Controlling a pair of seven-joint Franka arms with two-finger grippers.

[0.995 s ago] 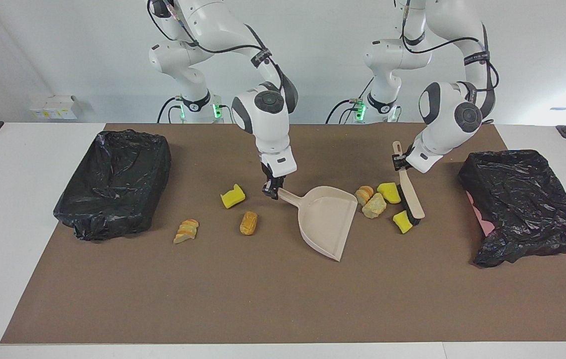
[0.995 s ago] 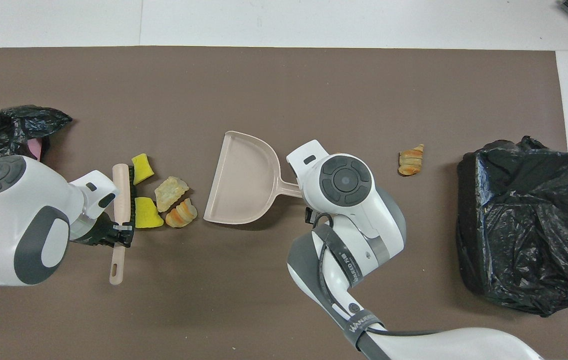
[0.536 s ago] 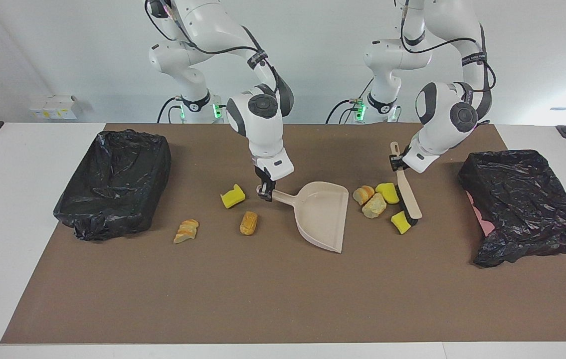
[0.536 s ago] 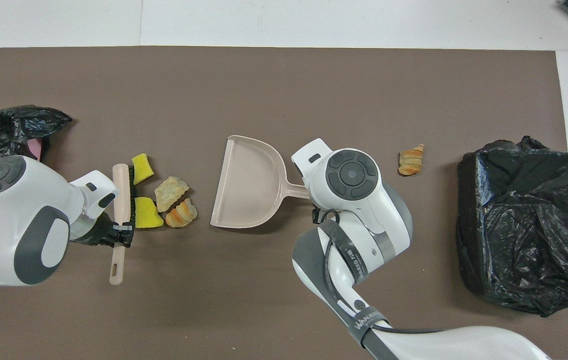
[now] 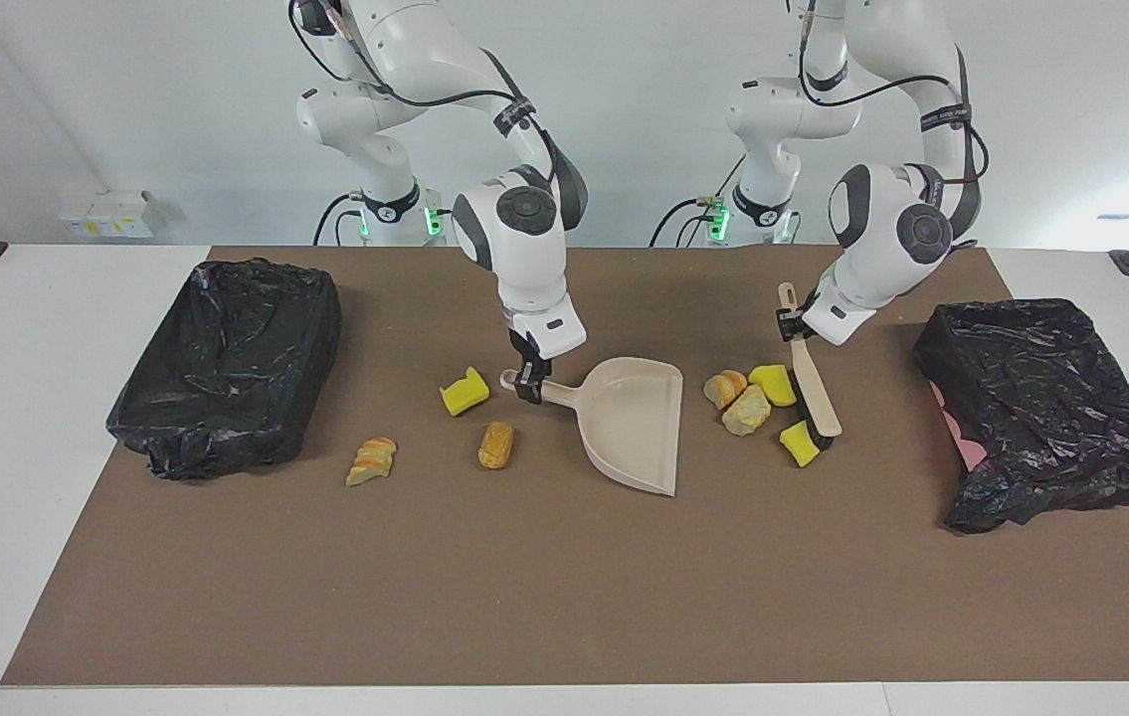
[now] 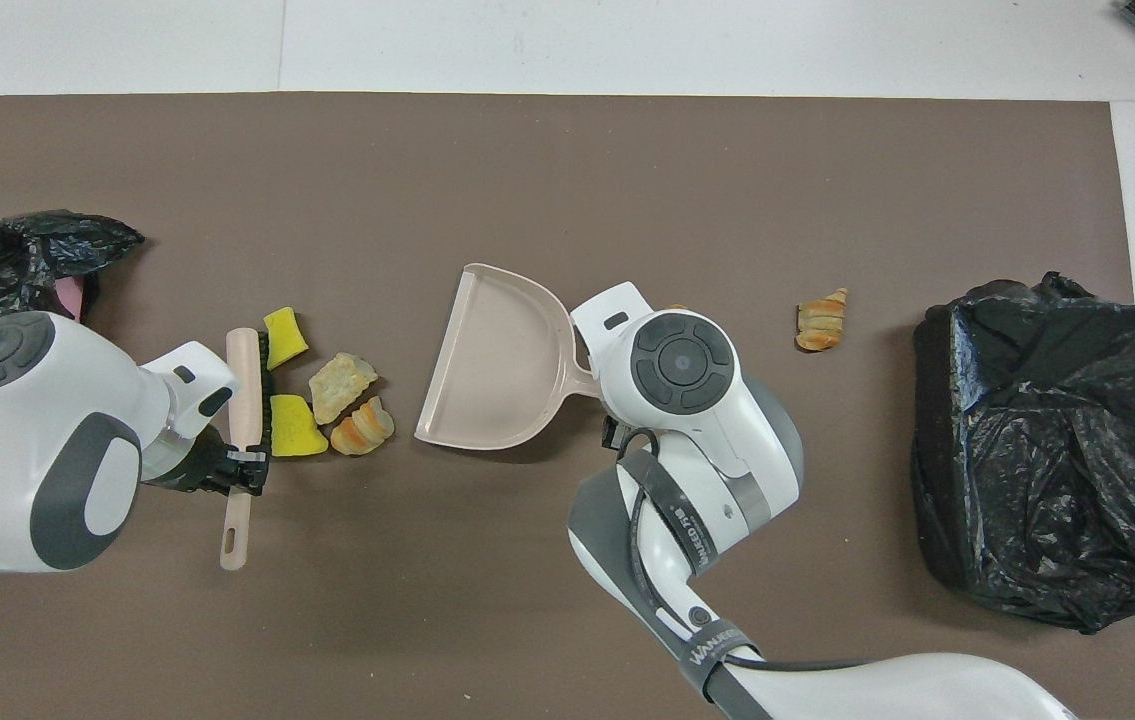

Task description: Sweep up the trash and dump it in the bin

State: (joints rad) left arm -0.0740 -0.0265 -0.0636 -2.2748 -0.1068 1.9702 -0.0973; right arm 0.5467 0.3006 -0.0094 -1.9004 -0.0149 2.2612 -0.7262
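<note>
Trash: light, soft lumps, likely tumble; sweep, don't pinch. Left gripper clamped on brush handle; right gripper clamped on dustpan handle.

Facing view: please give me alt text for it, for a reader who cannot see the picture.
The right gripper grips the handle of a beige dustpan on the brown mat, while the left gripper holds a brush beside four trash pieces. Three more pieces lie toward the right arm's end, and a black-lined bin stands at each end.
</note>
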